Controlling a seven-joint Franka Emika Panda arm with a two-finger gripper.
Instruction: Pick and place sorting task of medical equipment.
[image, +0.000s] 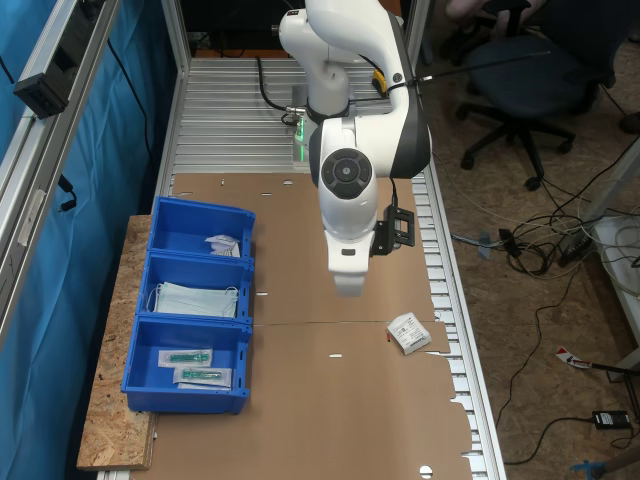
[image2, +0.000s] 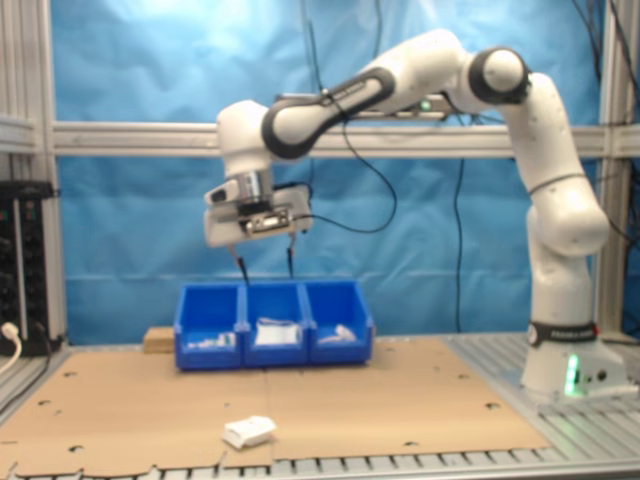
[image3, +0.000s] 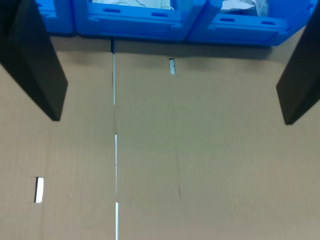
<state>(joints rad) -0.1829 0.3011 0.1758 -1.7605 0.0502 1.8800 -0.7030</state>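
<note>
Brown cardboard (image: 330, 400) covers the bench in the first exterior view; a white packet (image: 409, 332) lies near its edge, well apart from three blue bins (image: 190, 320). In the second exterior view, the gripper (image2: 265, 262) hangs above the bins, fingers apart. In the wrist view, dark fingers (image3: 35, 65) frame bare cardboard.

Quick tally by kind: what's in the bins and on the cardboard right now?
Blue bins: 3
White packets: 2, one loose on the cardboard, one in the end bin
Face mask stack: 1
Clear packets with green parts: 2
Total: 8
</note>
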